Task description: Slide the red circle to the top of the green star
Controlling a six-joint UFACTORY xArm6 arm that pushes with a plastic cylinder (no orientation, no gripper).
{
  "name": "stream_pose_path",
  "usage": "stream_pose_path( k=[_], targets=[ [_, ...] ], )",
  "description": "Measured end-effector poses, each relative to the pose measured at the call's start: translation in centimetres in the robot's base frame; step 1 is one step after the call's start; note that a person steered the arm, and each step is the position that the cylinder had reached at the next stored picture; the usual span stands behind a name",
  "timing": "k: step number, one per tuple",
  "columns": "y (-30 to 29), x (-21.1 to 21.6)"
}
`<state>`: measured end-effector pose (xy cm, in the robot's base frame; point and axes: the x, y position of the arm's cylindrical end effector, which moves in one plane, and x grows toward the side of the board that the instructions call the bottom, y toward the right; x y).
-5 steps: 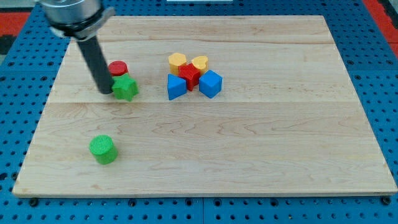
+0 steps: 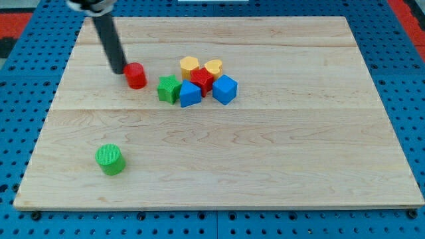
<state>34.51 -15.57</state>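
Note:
The red circle sits on the wooden board, left of the middle. The green star lies to its lower right, a small gap apart, and touches the left side of a blue block. My tip is just left of the red circle, touching or nearly touching it. The dark rod rises toward the view's top left.
A cluster stands right of the star: a red star, two yellow blocks and a blue cube. A green cylinder stands alone at the lower left. The board's edge runs along the bottom.
The green star has slid right, up against the blue block. The red circle has shifted slightly right. My tip has moved toward the back of the board, from beside the star to beside the red circle.

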Motion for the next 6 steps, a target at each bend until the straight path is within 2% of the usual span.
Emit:
stream_pose_path(
  k=[1, 2, 3, 6],
  targets=[
    [2.0, 0.0],
    [-0.9, 0.3],
    [-5.5, 3.0],
    [2.4, 2.8]
  ],
)
